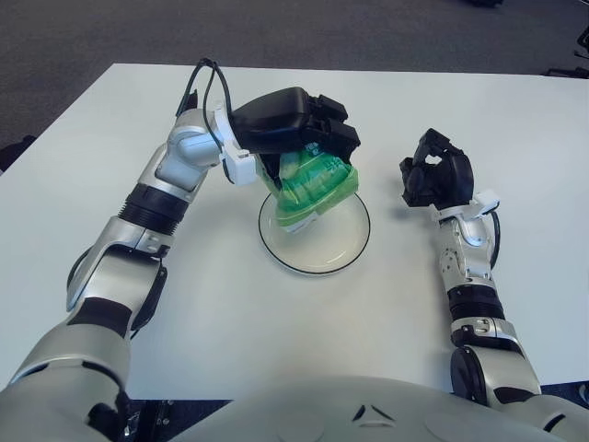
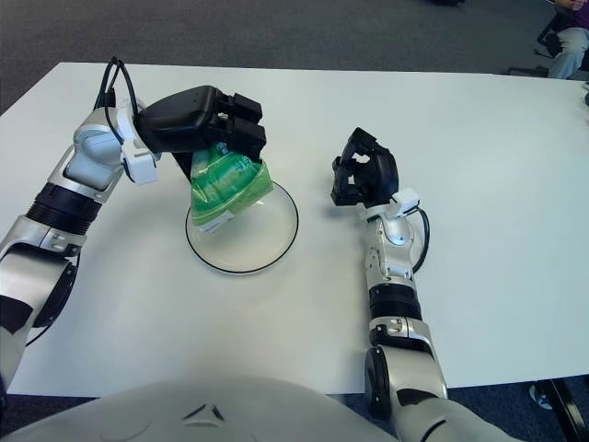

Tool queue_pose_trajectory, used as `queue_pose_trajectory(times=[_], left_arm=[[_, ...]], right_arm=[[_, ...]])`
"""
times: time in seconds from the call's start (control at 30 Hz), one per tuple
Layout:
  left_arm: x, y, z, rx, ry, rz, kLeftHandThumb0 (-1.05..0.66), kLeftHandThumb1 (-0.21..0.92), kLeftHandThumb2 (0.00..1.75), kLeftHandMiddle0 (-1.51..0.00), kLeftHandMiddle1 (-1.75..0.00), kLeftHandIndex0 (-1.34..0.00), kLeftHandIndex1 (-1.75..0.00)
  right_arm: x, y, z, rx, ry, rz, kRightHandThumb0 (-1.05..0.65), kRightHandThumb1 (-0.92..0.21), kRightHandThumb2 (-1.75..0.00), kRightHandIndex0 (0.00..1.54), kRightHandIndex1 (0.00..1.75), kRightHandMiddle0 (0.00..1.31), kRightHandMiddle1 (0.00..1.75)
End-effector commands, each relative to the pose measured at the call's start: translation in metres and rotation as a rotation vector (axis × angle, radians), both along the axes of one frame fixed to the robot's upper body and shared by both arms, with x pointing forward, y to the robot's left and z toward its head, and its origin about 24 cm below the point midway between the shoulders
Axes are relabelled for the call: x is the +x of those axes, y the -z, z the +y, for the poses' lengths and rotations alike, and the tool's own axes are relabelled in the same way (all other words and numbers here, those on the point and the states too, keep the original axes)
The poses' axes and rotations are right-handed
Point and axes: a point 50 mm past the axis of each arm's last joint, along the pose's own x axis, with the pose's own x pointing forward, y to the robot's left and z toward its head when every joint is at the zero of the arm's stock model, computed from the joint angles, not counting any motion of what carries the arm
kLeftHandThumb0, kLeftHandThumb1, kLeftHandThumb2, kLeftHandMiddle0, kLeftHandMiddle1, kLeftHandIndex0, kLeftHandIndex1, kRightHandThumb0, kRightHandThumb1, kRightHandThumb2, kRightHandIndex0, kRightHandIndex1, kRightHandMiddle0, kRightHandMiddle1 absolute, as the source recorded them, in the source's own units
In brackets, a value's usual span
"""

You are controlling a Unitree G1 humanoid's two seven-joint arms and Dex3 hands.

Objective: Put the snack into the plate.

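Observation:
A green snack bag hangs from my left hand, whose black fingers are shut on its top. The bag's lower end hangs in the air above the white plate with a dark rim, at the plate's left half. The left hand hovers over the plate's far edge. My right hand shows to the right of the plate, raised on its forearm, fingers curled with nothing in them.
The white table spreads around the plate. Its far edge meets dark carpet. A cable loops off my left wrist.

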Motion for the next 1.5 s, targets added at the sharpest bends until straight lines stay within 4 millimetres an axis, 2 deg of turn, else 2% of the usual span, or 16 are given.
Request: queue_pose_trajectory(times=[0.0,0.57,0.97,1.23,1.37,1.43,1.47], left_arm=[[-0.001,-0.002,-0.004,0.05,0.007,-0.04,-0.05,0.17,1.5,-1.28,-1.75,-1.09,-1.75],[0.001,0.018,-0.02,0.188,0.003,-0.063,-0.05,0.17,1.49,-1.3,-1.75,-1.08,-1.75],[0.004,0.022,-0.027,0.229,-0.015,-0.16,-0.09,0.18,1.47,-1.28,-1.75,-1.06,-1.75],[0.006,0.037,-0.037,0.201,0.004,-0.037,-0.08,0.18,1.5,-1.31,-1.75,-1.08,-1.75],[0.003,0.039,-0.042,0.198,0.02,-0.065,-0.1,0.2,1.48,-1.3,-1.75,-1.08,-1.75],[0.001,0.04,-0.045,0.211,0.033,-0.093,-0.12,0.21,1.46,-1.29,-1.75,-1.06,-1.75],[0.001,0.041,-0.046,0.216,0.038,-0.102,-0.27,0.21,1.47,-1.28,-1.75,-0.93,-1.75]], right_arm=[[-0.037,0.068,0.0,0.067,0.05,0.247,-0.57,-0.11,-1.57,1.34,1.75,0.79,1.75],[-0.037,0.063,0.004,0.053,0.051,0.234,-0.6,-0.06,-1.63,1.33,1.75,0.84,1.75],[-0.039,0.064,0.004,0.059,0.049,0.244,-0.58,-0.09,-1.59,1.37,1.75,0.81,1.75],[-0.039,0.062,0.006,0.064,0.049,0.237,-0.6,-0.07,-1.63,1.35,1.75,0.83,1.75],[-0.038,0.061,0.008,0.061,0.036,0.219,-0.6,-0.06,-1.63,1.35,1.75,0.83,1.75],[-0.038,0.061,0.009,0.059,0.029,0.216,-0.6,-0.07,-1.63,1.36,1.75,0.83,1.75],[-0.037,0.061,0.009,0.059,0.027,0.216,-0.6,-0.07,-1.62,1.36,1.75,0.83,1.75]])
